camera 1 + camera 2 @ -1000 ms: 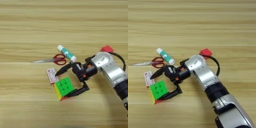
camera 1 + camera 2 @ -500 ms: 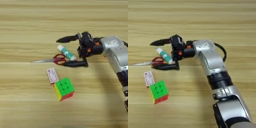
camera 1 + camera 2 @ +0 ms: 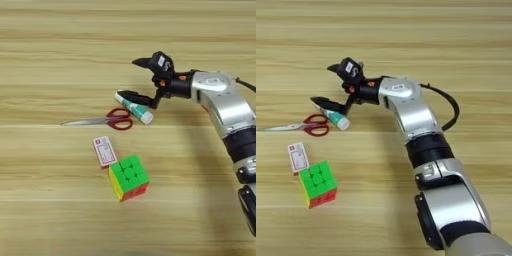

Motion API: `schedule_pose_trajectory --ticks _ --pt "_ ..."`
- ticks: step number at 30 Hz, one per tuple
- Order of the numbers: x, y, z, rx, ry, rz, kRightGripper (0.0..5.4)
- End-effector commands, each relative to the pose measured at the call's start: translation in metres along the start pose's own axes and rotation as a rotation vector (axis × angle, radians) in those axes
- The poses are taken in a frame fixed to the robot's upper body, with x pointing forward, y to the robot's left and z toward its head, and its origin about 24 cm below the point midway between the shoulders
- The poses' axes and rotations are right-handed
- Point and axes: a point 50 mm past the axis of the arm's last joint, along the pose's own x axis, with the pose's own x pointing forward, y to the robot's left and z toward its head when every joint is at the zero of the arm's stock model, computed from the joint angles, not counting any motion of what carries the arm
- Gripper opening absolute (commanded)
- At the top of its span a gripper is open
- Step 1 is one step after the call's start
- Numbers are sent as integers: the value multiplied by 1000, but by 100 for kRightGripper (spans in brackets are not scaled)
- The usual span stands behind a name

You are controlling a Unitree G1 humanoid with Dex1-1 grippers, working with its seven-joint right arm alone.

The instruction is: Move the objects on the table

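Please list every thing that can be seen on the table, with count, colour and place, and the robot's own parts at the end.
puzzle cube: one, green top, yellow and red sides, front centre
card box: one, red and white, touching the cube's far-left side
scissors: one pair, red handles, blades pointing left
glue stick: one, white and green, lying right of the scissors' handles
table: one, light wood
right claw: one, black fingers open, above the glue stick
forearm: one, silver, from the right

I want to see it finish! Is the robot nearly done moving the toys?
Not nearly. The open pincer holds nothing; one finger hovers over the glue stick. Scissors, card box and puzzle cube lie untouched on the table.
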Motion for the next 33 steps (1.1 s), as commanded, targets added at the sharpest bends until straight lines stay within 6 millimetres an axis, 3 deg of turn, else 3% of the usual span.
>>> schedule_pose_trajectory --ticks 1,7,17,33 --pt "1 -15 15 -63 6 -88 537" --pt "14 -16 -10 0 92 -141 537" --pt "25 -17 -30 63 153 -198 537" --pt "27 -17 -35 59 163 -201 355"
